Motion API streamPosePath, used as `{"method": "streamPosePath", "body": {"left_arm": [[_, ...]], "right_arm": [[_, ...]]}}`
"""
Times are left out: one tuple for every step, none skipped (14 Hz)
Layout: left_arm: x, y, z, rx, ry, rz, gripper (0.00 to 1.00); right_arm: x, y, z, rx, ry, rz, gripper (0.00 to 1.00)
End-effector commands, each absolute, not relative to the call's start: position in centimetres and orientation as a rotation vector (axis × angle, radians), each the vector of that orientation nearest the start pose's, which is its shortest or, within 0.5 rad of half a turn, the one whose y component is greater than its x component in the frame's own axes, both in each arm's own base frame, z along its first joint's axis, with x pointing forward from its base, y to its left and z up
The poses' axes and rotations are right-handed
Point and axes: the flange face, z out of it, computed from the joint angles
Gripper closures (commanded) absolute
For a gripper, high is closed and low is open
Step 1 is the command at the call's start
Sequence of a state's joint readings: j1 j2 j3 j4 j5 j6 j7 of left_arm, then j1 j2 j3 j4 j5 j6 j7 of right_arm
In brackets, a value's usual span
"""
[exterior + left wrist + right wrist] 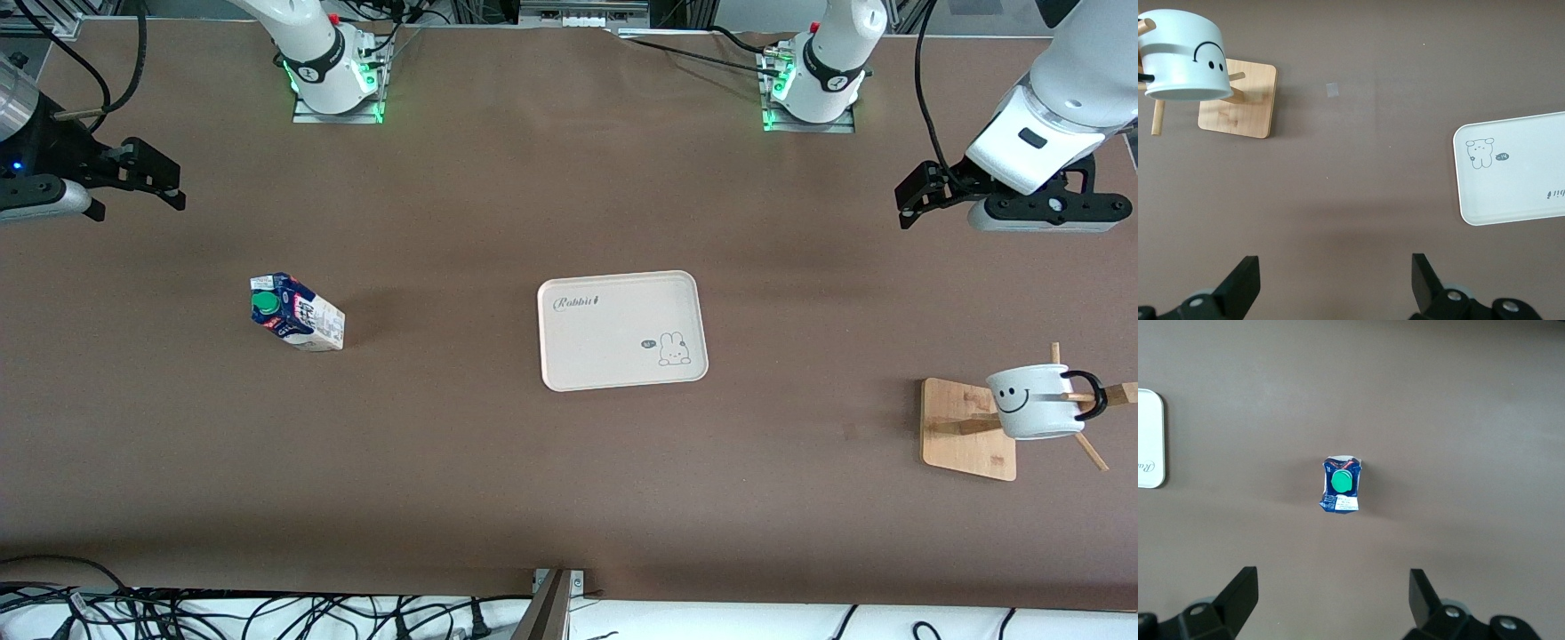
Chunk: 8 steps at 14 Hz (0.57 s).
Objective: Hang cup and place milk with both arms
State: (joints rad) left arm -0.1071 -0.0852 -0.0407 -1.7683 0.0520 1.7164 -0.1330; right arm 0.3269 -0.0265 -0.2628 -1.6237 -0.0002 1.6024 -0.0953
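Observation:
The white cup with the smiley face hangs by its black handle on a peg of a wooden rack at the left arm's end of the table. It also shows in the left wrist view. The blue and white milk carton with a green cap stands on the table toward the right arm's end, and shows in the right wrist view. My left gripper is open and empty in the air, over bare table. My right gripper is open and empty, over bare table.
A cream tray with a rabbit drawing lies in the middle of the table, nothing on it. It shows at the edge of both wrist views. Cables lie along the table edge nearest the front camera.

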Motion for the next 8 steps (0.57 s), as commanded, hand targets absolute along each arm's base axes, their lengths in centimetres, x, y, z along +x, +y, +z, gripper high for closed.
{"method": "streamPosePath", "body": {"left_arm": [[53.4, -7.9, 59.9, -3.115, 0.043, -0.073, 0.0], [53.7, -7.9, 59.8, -3.113, 0.041, -0.069, 0.0], [54.0, -8.0, 60.5, -3.115, 0.05, -0.092, 0.0], [54.6, -8.3, 60.8, -3.115, 0.053, -0.1, 0.0], [54.7, -9.0, 60.9, -3.115, 0.069, -0.105, 0.0], [54.7, -9.2, 60.9, -3.115, 0.074, -0.105, 0.0], [54.7, -9.3, 61.0, -3.115, 0.079, -0.107, 0.0], [54.7, -9.4, 60.9, -3.115, 0.081, -0.105, 0.0]], "right_arm": [[55.3, 3.3, 61.8, -3.143, -0.266, 0.01, 0.0], [55.4, 3.2, 61.8, -3.142, -0.259, 0.001, 0.0], [55.3, 3.2, 61.8, -3.142, -0.256, 0.003, 0.0], [55.4, 3.2, 61.7, -3.143, -0.254, 0.008, 0.0], [55.4, 3.4, 61.5, -3.143, -0.256, 0.015, 0.0], [55.6, 3.6, 61.2, -3.143, -0.261, 0.022, 0.0], [55.6, 3.7, 61.1, -3.139, -0.261, 0.024, 0.0], [55.6, 3.8, 61.1, -3.137, -0.261, 0.026, 0.0]]}}
